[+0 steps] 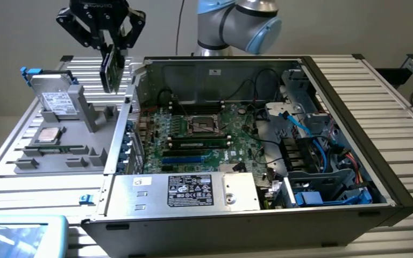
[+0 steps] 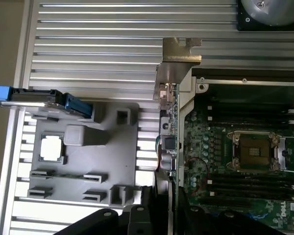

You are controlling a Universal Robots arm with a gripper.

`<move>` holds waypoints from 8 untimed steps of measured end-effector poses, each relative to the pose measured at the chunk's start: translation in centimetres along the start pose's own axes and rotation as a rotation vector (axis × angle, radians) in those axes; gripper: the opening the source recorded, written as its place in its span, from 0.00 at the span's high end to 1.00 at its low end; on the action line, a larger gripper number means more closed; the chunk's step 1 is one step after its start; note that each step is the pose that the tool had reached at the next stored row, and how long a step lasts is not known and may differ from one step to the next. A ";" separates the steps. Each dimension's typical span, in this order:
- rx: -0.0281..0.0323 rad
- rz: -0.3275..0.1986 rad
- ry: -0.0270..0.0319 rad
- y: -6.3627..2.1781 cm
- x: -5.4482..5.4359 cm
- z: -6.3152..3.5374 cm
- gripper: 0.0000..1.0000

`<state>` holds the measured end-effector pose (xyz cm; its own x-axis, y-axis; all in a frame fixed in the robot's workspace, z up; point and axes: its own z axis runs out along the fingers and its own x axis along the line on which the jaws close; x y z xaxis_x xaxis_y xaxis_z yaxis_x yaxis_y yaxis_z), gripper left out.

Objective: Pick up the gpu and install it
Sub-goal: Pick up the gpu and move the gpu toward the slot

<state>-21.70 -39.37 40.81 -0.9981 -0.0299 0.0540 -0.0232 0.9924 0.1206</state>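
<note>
While the tool (image 1: 112,47) pinches its upper edge, the gpu (image 1: 110,70) hangs upright beneath it, a thin green card with a silver metal bracket (image 2: 181,51), above the ribbed aluminium surface (image 1: 6,183) beside the open computer case (image 1: 192,236).

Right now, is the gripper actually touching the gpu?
Touching. The exterior view shows the gripper clamped on the top edge of the gpu, which hangs upright in the air beside the open computer case.
</note>
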 end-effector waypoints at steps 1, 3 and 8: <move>-0.0001 0.000 0.0005 -0.04 -0.4 -0.18 0.71; -0.0001 0.000 0.0017 -0.10 -1.3 -0.55 0.71; -0.0003 0.000 0.0035 -0.29 -3.6 -1.24 0.71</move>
<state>-18.05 -39.69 41.81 -0.9979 -0.0301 0.0575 -0.0230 0.9924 0.1209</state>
